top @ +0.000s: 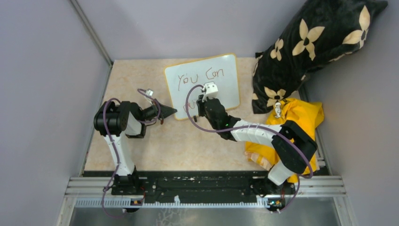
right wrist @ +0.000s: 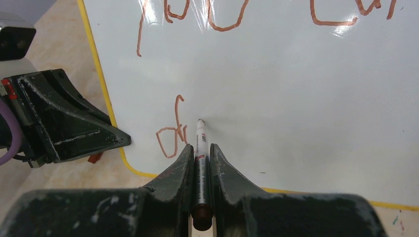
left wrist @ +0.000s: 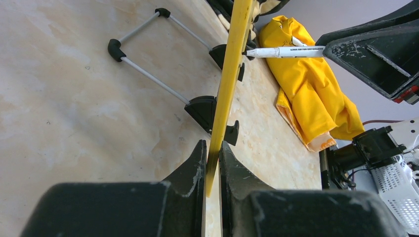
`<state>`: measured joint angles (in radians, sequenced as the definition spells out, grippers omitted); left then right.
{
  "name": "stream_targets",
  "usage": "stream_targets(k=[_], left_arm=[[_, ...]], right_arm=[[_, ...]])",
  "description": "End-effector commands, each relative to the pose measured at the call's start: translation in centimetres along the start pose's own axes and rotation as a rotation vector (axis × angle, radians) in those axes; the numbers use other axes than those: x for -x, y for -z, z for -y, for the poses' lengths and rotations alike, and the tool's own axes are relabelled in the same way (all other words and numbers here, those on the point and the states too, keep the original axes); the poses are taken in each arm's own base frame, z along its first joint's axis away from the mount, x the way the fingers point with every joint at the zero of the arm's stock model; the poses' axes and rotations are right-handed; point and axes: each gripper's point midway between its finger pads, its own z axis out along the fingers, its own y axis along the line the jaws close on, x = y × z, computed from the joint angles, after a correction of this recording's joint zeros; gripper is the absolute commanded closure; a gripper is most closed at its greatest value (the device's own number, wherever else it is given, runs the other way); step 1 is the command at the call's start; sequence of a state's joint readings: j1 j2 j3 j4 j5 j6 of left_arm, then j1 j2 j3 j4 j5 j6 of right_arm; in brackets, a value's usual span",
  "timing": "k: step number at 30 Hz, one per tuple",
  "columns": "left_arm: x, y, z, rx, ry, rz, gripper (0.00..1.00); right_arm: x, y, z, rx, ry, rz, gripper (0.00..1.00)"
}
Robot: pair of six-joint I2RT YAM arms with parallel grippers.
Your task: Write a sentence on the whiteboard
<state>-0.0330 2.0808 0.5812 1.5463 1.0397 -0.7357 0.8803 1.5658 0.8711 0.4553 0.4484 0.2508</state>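
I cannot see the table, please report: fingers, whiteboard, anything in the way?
Left fingers shut on whiteboard edge. Right fingers shut on marker, tip on board. "You Can" written, second line begun. Nothing blocks.

**Soft, even light in your three views; glare only on the board**

Your top view is evenly lit and fairly sharp. The arms cast only faint, short shadows on the table (top: pixel 188 146), and the walls (top: pixel 47 70) look flat and dull. In your right wrist view, the whiteboard (right wrist: pixel 296 98) shows white glare patches along its upper part, washing over strokes of the sentence (right wrist: pixel 222 22). Its surface greys toward the bottom, with a soft shadow around the marker (right wrist: pixel 200 136) tip. The right gripper (right wrist: pixel 200 148) is dark and blurred close to the lens. In your left wrist view, the left gripper (left wrist: pixel 212 145) is likewise soft and underlit, while the yellow cloth (left wrist: pixel 316 84) reads bright and saturated.
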Motion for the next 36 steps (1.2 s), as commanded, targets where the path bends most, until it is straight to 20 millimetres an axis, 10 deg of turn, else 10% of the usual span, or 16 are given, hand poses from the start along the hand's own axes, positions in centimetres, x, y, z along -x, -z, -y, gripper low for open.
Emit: stream_targets(k=[1, 20, 36], left_arm=[[-0.3, -0.2, 0.3, -0.023, -0.005, -0.008, 1.0], [-0.2, -0.2, 0.3, -0.023, -0.006, -0.007, 1.0], [-0.3, -0.2, 0.3, -0.022, -0.005, -0.008, 1.0]], right_arm=[[2.7, -0.7, -1.4, 0.045, -0.034, 0.061, 1.0], [1.0, -0.6, -2.8, 0.101, -0.027, 0.016, 1.0], [6.1, 4.3, 4.3, -0.06, -0.128, 0.183, 1.0]])
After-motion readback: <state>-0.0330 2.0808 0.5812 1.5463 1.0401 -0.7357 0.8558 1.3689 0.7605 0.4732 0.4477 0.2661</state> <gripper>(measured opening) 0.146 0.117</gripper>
